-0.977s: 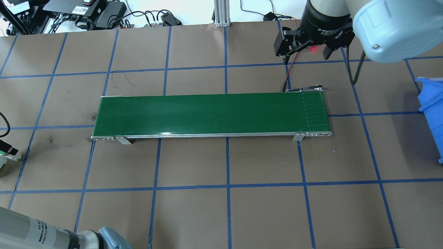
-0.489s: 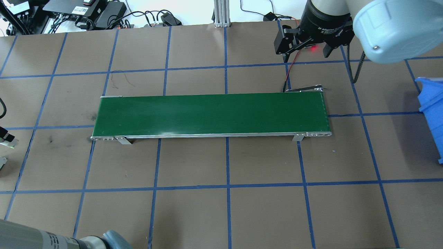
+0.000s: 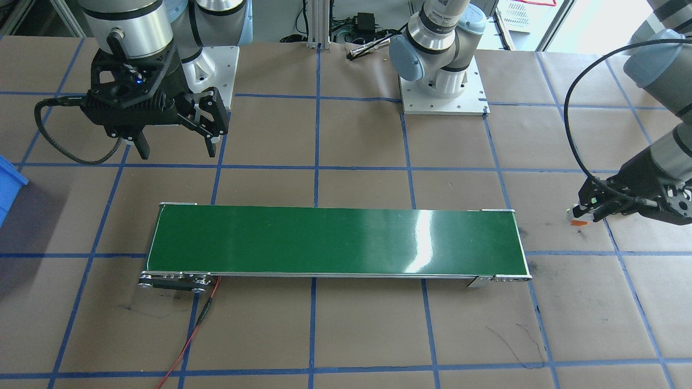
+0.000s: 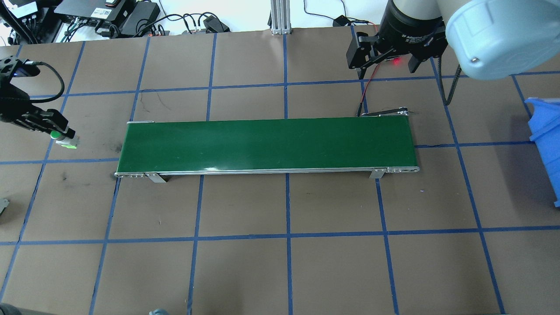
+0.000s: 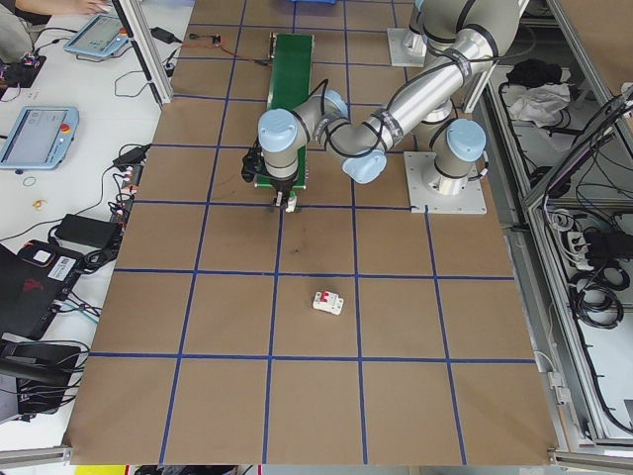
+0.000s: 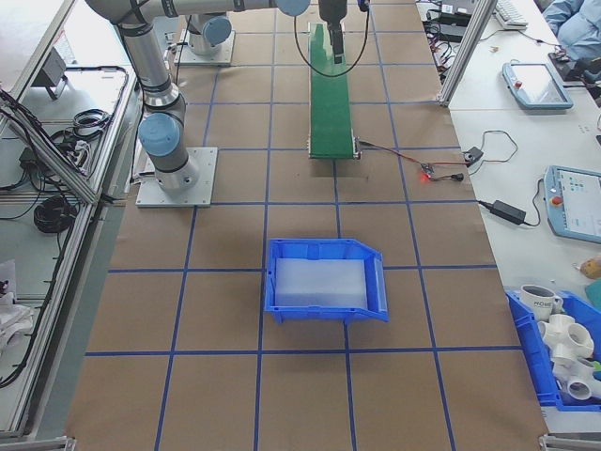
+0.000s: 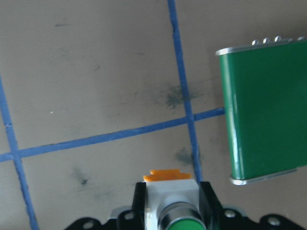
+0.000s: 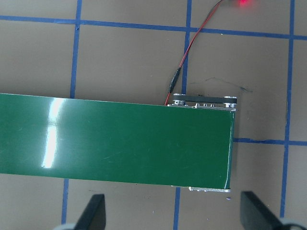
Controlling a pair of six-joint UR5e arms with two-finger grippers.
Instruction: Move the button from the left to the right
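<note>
The left gripper (image 7: 172, 203) clenches the button (image 7: 173, 201) just beside the belt's (image 4: 267, 144) left end; the right gripper (image 8: 170, 211) waits released over the far end.

I have the button (image 7: 173, 206) clamped between my left gripper's (image 4: 61, 136) two black fingers (image 7: 209, 203): green round cap, silvery collar, pale grey body, orange base poking out ahead. It hangs above the brown paper, apparently clear of it, just off the left end of the green conveyor (image 4: 267, 145).
</note>
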